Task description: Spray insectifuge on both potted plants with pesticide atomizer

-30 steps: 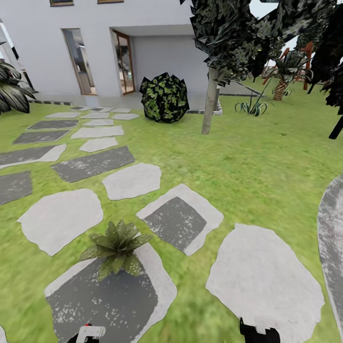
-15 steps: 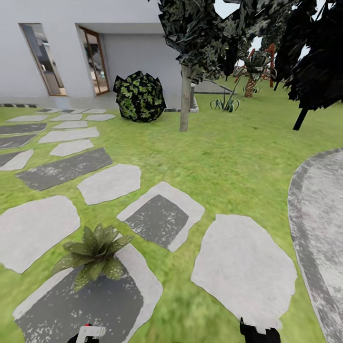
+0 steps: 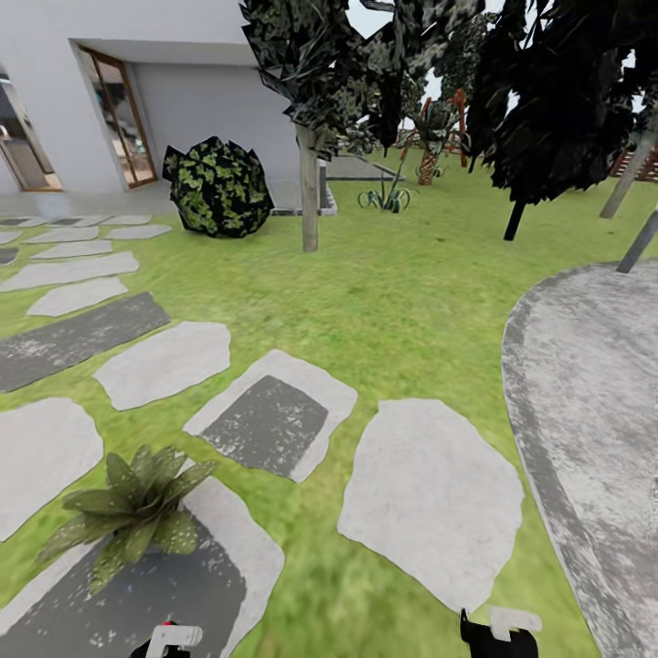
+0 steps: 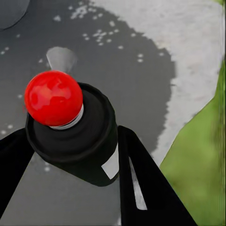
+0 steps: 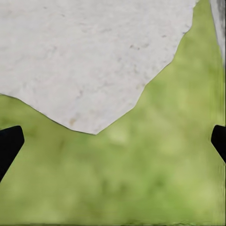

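The left end effector (image 4: 70, 155) holds the pesticide atomizer (image 4: 80, 141), a dark bottle with a red ball top, snug between its two black fingers (image 4: 141, 183). In the head view the bottle's red and white top peeks up at the bottom edge, left of the middle. One potted plant (image 3: 128, 512) sits just above it, low on the left of the frame, on a dark stepping stone (image 3: 137, 594). I cannot see a second one here. The right end effector (image 5: 113, 141) is spread wide and holds nothing, with grass (image 5: 141, 179) under it and a pale stone (image 3: 429, 503) close by. The grey patio (image 3: 594, 411) curves down the right side, and a round bush (image 3: 217, 187) sits far back by the house. To spray well, I think the robot should face the plant, bring the bottle near and aim at the leaves so all of them get wet. It should keep the bottle steady and not bump the leaves.
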Robot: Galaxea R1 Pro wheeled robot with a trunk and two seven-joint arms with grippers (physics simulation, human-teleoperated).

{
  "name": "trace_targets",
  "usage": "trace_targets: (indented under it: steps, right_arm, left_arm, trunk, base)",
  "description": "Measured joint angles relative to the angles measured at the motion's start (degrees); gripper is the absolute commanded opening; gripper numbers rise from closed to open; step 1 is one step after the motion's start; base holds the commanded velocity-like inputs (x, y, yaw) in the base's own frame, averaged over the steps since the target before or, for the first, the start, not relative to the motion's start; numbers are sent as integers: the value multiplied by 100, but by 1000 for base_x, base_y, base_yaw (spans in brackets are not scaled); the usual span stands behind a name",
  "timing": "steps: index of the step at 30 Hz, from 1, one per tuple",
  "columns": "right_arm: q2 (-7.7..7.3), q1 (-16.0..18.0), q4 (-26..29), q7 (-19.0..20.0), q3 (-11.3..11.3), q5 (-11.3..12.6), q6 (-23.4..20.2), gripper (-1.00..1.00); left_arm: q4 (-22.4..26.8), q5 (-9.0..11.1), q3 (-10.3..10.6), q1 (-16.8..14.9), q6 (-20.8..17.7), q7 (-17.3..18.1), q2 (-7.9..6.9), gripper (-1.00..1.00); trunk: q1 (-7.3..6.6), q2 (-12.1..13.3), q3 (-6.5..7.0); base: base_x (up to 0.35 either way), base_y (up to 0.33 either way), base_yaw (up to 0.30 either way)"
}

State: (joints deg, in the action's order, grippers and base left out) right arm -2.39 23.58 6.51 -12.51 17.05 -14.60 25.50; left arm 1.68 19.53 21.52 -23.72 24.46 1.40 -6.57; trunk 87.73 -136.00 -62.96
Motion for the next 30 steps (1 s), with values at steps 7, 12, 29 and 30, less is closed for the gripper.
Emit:
trace_targets:
  steps: [7, 12, 29, 30]
  right_arm:
    - [0, 0, -1, 0, 0, 0, 0, 100]
    - [0, 0, 0, 0, 0, 0, 0, 100]
    - [0, 0, 0, 2, 0, 0, 0, 100]
    - [0, 0, 0, 1, 0, 0, 0, 100]
  left_arm:
    - [0, 0, -1, 0, -7, -5, -4, -100]
    - [0, 7, 0, 0, -9, -6, -12, -100]
    - [0, 1, -13, 0, -9, -40, -42, -100]
    - [0, 1, -13, 0, -9, -42, -43, -100]
  trunk:
    - [0, 0, 25]
    - [0, 0, 42]
    - [0, 0, 85]
    - [0, 0, 87]
  base:
    - [0, 0, -300]
    - [0, 0, -300]
    - [0, 0, -300]
    - [0, 0, -300]
